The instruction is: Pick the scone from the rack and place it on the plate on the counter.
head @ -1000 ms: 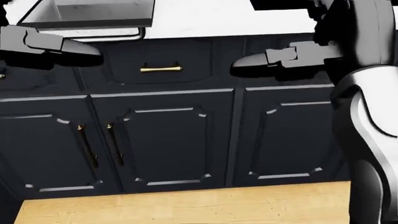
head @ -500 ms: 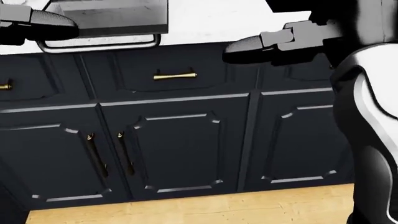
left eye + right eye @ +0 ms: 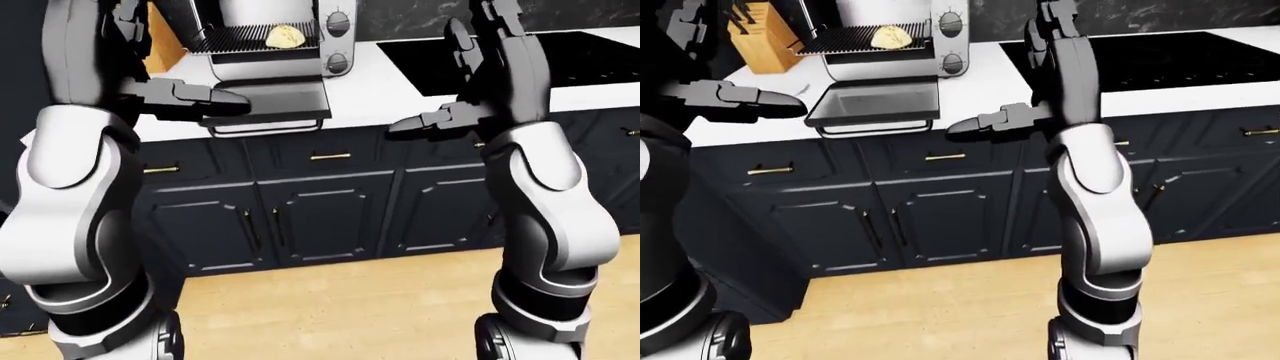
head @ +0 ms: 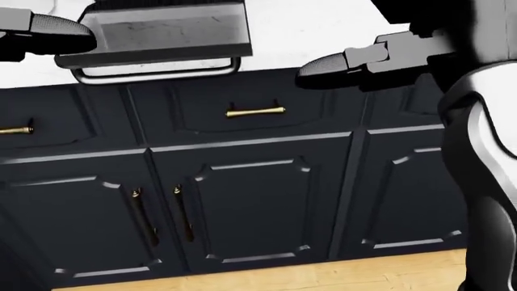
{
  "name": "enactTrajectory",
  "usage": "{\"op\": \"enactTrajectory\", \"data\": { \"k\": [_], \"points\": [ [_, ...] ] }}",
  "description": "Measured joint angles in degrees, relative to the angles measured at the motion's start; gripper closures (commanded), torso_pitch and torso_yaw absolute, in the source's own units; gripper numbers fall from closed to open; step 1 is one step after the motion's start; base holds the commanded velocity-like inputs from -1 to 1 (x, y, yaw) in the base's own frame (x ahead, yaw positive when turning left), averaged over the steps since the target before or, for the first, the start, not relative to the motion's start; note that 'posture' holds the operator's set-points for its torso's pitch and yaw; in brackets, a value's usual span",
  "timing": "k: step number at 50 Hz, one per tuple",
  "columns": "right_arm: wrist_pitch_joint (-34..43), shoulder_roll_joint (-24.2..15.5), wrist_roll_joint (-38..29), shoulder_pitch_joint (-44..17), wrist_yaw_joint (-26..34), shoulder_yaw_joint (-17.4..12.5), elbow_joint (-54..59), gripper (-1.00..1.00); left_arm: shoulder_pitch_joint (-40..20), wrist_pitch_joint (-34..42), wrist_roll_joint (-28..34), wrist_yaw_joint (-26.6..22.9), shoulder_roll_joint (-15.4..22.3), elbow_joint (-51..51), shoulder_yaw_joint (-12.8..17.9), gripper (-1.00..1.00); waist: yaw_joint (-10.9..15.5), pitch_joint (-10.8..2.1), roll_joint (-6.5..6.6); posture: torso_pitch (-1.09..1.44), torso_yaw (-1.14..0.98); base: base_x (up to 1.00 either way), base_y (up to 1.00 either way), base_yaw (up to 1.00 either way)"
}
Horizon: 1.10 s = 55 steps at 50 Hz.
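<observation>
A pale yellow scone (image 3: 890,37) lies on the pulled-out wire rack (image 3: 845,40) of a toaster oven (image 3: 945,30), near the top of the right-eye view. The oven's door (image 3: 877,103) hangs open and flat over the counter's edge. My left hand (image 3: 768,103) is open, fingers stretched flat, left of the door and below the rack. My right hand (image 3: 985,124) is open too, held out right of the door at cabinet height. Neither hand touches the scone. A white plate partly shows on the counter by my left hand.
A wooden knife block (image 3: 758,28) stands left of the oven on the white counter (image 3: 990,71). A black cooktop (image 3: 1160,56) lies to the right. Dark cabinets (image 4: 234,200) with brass handles (image 4: 254,111) fill the head view above a wooden floor (image 3: 940,300).
The head view has shifted: cabinets and oven door slid down and to the right, so the camera has moved. Both hands stay open and empty.
</observation>
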Motion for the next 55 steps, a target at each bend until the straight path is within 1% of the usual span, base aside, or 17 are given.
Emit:
{"op": "enactTrajectory", "data": {
  "k": [3,6,7,12,17,18,21,31,32,36,40,41,42,44,49,53,55],
  "points": [
    [-0.07,-0.27,-0.2,-0.36,0.04,-0.69,-0.61,-1.0,-0.46,0.48,-0.18,-0.17,0.11,-0.51,-0.51,-1.0,-0.33,0.26,-2.29,0.0,0.0,0.12,0.32,0.0],
    [-0.99,-0.23,-0.45,-0.92,-0.17,-1.17,-0.89,-1.0,-1.15,0.03,-0.07,-0.2,0.05,-0.55,-0.59,-1.0,-0.1,0.92,-5.58,0.0,0.0,0.16,0.47,0.0],
    [-1.1,-0.53,-0.43,-0.95,-0.29,-1.47,-1.07,-1.0,-1.28,-0.43,0.05,-0.14,-0.38,-0.49,-0.81,-1.0,-0.56,0.73,-5.91,0.0,0.0,0.16,0.43,0.0],
    [-0.08,-0.82,-0.87,-0.04,-0.75,-1.98,-0.22,-1.0,-1.17,0.29,-0.27,-0.85,-0.89,0.79,-2.48,-1.0,-1.3,-0.18,-4.68,0.0,0.0,0.16,0.33,0.0],
    [-0.58,-0.6,-0.9,-0.42,-0.18,-1.4,-1.95,-1.0,-2.16,-0.13,0.02,-0.66,-0.29,-0.84,-1.21,-1.0,-1.58,0.16,0.92,0.0,0.0,0.16,0.26,0.0],
    [-0.65,-0.26,-0.83,-0.17,-0.05,-1.21,-2.25,-1.0,-1.98,-0.24,0.09,-0.6,-0.08,-0.83,-0.9,-1.0,-1.09,-0.03,1.11,0.0,0.0,0.16,0.27,0.0],
    [-0.04,0.13,-0.36,0.79,0.53,0.0,-1.97,-1.0,-0.86,0.35,0.52,-0.24,-0.08,-0.12,-0.12,-1.0,-0.26,0.36,0.59,0.0,0.0,0.19,0.27,0.0],
    [-1.11,-0.41,-0.6,-0.6,0.08,-1.08,-2.11,-1.0,-2.11,0.45,0.22,-0.26,0.0,-1.17,-0.43,-1.0,-0.06,0.26,-5.54,0.0,0.0,0.21,0.27,0.0],
    [-1.06,-0.52,-0.62,-0.25,0.03,-1.34,-2.24,-1.0,-1.82,0.49,0.13,-0.18,-0.44,-1.45,-0.76,-1.0,-0.51,0.62,-4.72,0.0,0.0,0.21,0.27,0.0],
    [0.34,-0.52,-0.97,1.09,-0.26,-1.78,-1.85,-1.0,-0.73,1.13,-0.88,-0.31,-0.9,-1.97,-1.75,-1.0,-0.96,0.21,-4.38,0.0,0.0,0.21,0.12,0.0],
    [0.35,-0.82,-1.04,0.11,0.01,-1.69,-3.27,-1.0,-1.17,0.95,-0.93,0.16,-0.47,-2.35,-0.92,-1.0,-1.16,0.69,-1.07,0.0,0.0,0.21,0.1,0.0],
    [0.25,-0.86,-0.94,0.14,0.15,-1.71,-3.8,-1.0,-1.2,0.66,-0.81,0.3,-0.44,-2.34,-0.83,-1.0,-1.16,0.4,0.17,0.0,0.0,0.21,0.1,0.0],
    [0.22,-0.53,-0.79,0.23,0.23,-1.71,-4.28,-1.0,-1.14,0.33,-0.68,0.42,-0.25,-2.25,-0.65,-1.0,-0.76,0.14,0.52,0.0,0.0,0.21,0.11,0.0],
    [0.91,-0.39,-0.36,1.01,0.5,-0.94,-4.83,-1.0,-0.58,0.65,-0.43,0.67,-0.23,-1.92,-0.22,-1.0,-0.08,0.76,0.23,0.0,0.0,0.21,0.11,0.0],
    [1.92,-0.84,-0.14,0.12,0.65,-1.09,-4.16,-1.0,-1.34,2.26,-0.58,0.65,0.44,-2.5,-0.08,-1.0,-0.07,0.23,-1.31,0.0,0.0,0.21,0.1,0.0],
    [1.16,-0.83,-0.48,-0.44,0.27,-1.35,-4.62,-1.0,-1.76,1.66,-0.8,0.56,0.95,-3.3,0.31,-1.0,0.38,0.18,-3.62,0.0,0.0,0.21,0.11,0.0],
    [1.17,-0.89,-0.48,-0.71,0.26,-1.23,-4.63,-1.0,-2.03,1.49,-0.76,0.69,1.05,-3.04,0.37,-1.0,0.63,0.02,-5.66,0.0,0.0,0.21,0.12,0.0]
  ]
}}
